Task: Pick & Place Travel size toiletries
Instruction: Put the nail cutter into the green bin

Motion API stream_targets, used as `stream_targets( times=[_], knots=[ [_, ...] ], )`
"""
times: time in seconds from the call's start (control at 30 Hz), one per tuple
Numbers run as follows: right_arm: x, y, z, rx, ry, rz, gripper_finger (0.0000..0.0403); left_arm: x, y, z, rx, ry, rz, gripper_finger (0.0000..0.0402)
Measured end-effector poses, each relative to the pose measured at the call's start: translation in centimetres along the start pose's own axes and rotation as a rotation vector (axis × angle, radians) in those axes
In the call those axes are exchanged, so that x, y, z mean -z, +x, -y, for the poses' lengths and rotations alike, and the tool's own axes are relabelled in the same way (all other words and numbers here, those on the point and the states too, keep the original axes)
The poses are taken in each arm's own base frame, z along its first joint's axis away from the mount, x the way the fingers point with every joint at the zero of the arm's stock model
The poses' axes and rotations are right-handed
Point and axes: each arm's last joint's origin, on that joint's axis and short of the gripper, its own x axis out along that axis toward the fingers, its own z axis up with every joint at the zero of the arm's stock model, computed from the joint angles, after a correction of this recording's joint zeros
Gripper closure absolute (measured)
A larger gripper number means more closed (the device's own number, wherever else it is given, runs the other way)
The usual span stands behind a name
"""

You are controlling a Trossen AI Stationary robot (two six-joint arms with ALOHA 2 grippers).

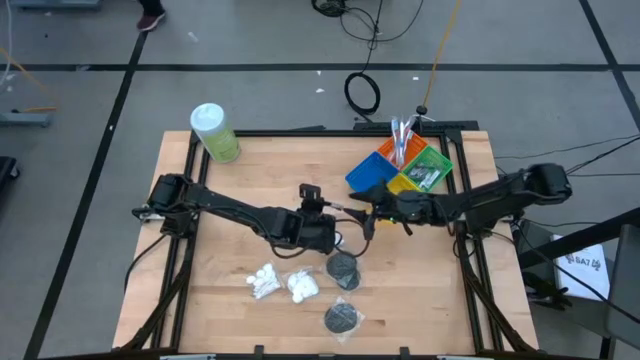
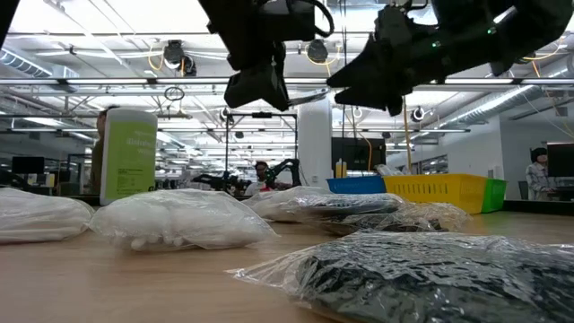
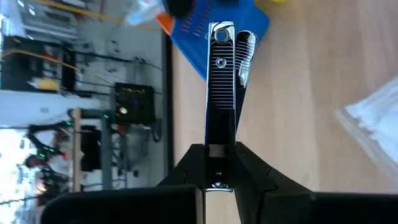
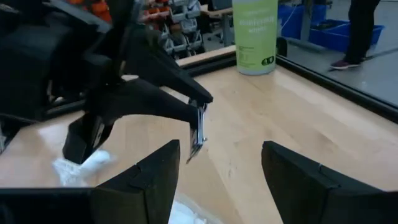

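Left wrist view: silver nail clipper [image 3: 222,68] clamped in left pincer [image 3: 219,163].

I can see two clear bags of white cotton balls, one [image 1: 264,282] next to the other [image 1: 303,286]. There are two clear bags with black round discs inside, one [image 1: 343,268] in the middle of the wooden table and one [image 1: 343,318] closer to its front edge. One big green bottle with a white cap [image 1: 214,133] stands at the back. One shiny silver nail clipper [image 3: 222,74] is up in the air. Two dark robot arms reach in, one from each side.
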Motion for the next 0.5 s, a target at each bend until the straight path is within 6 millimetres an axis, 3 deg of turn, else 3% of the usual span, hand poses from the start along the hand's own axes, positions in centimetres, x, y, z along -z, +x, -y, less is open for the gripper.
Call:
stream_targets(
  times=[0.5],
  knots=[
    [0.5, 1.3, 0.8, -0.044, 0.115, 0.016, 0.0186, -0.5, 0.3, -0.6, -0.05, 0.028, 0.026, 0.0371]
  ],
)
